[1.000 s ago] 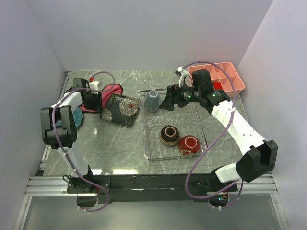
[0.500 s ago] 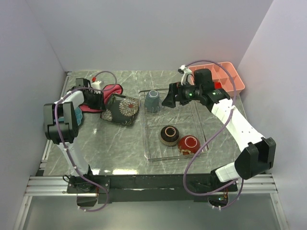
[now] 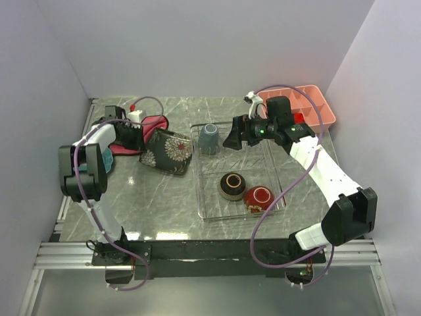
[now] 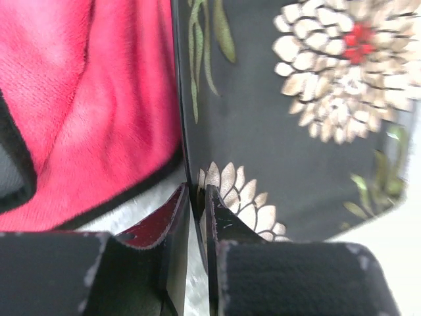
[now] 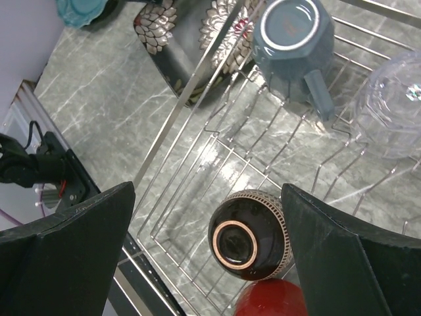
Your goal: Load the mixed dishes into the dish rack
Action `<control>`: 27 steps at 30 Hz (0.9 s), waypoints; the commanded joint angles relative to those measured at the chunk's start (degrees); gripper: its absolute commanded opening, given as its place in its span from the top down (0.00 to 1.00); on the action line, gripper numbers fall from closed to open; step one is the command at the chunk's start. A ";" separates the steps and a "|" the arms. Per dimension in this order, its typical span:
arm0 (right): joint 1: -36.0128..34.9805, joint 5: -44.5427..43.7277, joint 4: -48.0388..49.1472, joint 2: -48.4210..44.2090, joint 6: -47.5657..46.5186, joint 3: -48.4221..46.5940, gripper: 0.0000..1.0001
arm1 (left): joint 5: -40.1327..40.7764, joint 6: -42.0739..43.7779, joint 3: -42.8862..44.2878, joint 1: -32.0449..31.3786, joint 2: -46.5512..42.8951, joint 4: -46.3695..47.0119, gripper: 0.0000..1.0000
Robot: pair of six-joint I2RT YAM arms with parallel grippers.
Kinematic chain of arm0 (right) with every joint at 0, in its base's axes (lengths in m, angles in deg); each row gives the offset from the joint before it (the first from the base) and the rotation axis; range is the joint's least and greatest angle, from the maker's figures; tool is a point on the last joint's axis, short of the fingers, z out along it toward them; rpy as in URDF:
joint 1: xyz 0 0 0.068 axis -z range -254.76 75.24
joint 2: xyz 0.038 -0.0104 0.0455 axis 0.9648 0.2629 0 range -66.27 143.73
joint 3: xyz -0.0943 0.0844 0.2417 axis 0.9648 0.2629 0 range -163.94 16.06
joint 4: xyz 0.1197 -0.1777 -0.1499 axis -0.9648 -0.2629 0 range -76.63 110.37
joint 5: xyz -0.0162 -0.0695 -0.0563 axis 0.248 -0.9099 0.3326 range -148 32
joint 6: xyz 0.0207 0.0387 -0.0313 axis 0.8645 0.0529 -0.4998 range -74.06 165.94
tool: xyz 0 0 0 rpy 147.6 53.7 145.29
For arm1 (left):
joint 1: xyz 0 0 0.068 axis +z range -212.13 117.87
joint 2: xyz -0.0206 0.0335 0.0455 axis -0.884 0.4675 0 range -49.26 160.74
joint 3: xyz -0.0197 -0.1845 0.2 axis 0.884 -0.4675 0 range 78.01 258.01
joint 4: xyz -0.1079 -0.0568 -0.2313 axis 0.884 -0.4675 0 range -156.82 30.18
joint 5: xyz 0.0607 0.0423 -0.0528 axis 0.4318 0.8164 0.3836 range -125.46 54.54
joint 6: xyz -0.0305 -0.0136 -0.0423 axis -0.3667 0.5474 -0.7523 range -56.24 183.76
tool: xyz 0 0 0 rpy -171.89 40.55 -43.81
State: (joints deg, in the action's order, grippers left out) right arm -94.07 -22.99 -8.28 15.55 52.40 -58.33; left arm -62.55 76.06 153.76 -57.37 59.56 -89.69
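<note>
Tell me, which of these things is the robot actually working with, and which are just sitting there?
Part of the job: dish rack; grey-blue mug, dark bowl and red bowl, all already in the rack; square flowered plate; blue plate.

Just lying about: red-pink cloth; pink compartment tray.

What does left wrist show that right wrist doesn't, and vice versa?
Left wrist only: the left hand shut on the edge of the square flowered plate, with the red-pink cloth beside it. Right wrist only: the open right hand above the dish rack, which holds the grey-blue mug, the upside-down dark bowl and the red bowl; a blue plate shows at the top corner. Both: the square flowered plate and the marble table.
</note>
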 commanded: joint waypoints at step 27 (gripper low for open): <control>-18.56 13.86 15.02 28.02 -28.00 -20.44 0.00 | -6.22 33.67 -26.87 -0.18 -56.43 -3.88 0.99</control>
State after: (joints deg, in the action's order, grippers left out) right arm -111.16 -12.78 1.36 40.40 22.39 -73.54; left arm -64.78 107.62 127.42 -57.55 6.95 -97.73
